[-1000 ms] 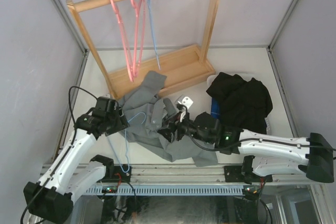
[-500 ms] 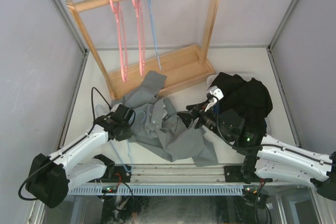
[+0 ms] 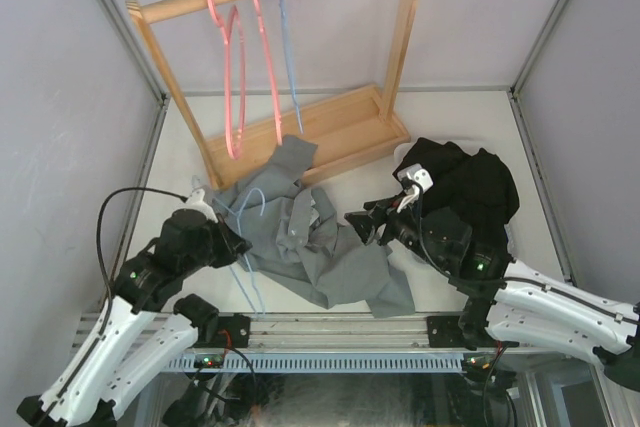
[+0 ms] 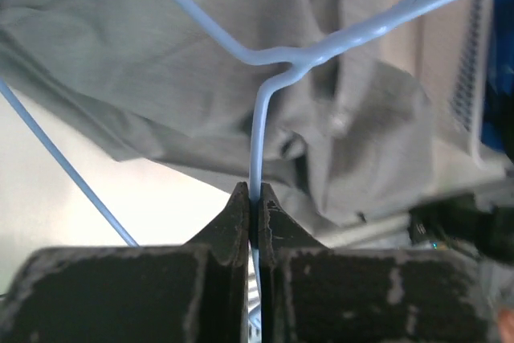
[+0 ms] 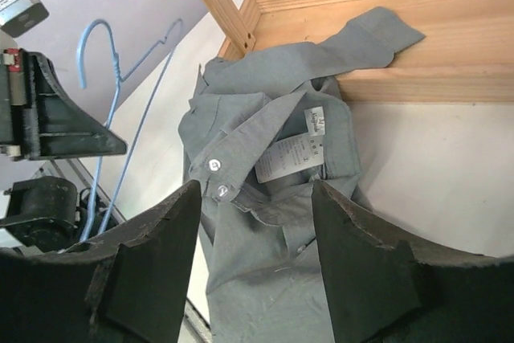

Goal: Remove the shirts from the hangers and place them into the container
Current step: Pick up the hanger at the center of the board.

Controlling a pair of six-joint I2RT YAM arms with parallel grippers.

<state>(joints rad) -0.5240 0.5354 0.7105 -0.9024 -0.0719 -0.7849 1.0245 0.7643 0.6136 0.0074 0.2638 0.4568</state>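
Grey shirt (image 3: 320,252) lies crumpled on the bench (image 3: 470,117) in the middle of the frame, with one sleeve on the wooden rack (image 3: 340,132). Left end effector (image 4: 253,194) pinches the light-blue wire hanger (image 4: 257,142) tight. Right end effector (image 5: 255,190) hangs over the shirt, fingers apart, holding nothing. Black shirt (image 3: 465,192) is piled at the right.

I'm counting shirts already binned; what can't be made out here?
- Container: cut off at the left wrist view's right edge; from above, black shirt hides its contents.
- Blue wire hanger: left wrist view, shut left gripper hides its lower wire.
- Grey shirt: right wrist view, open right gripper covers its lower part.
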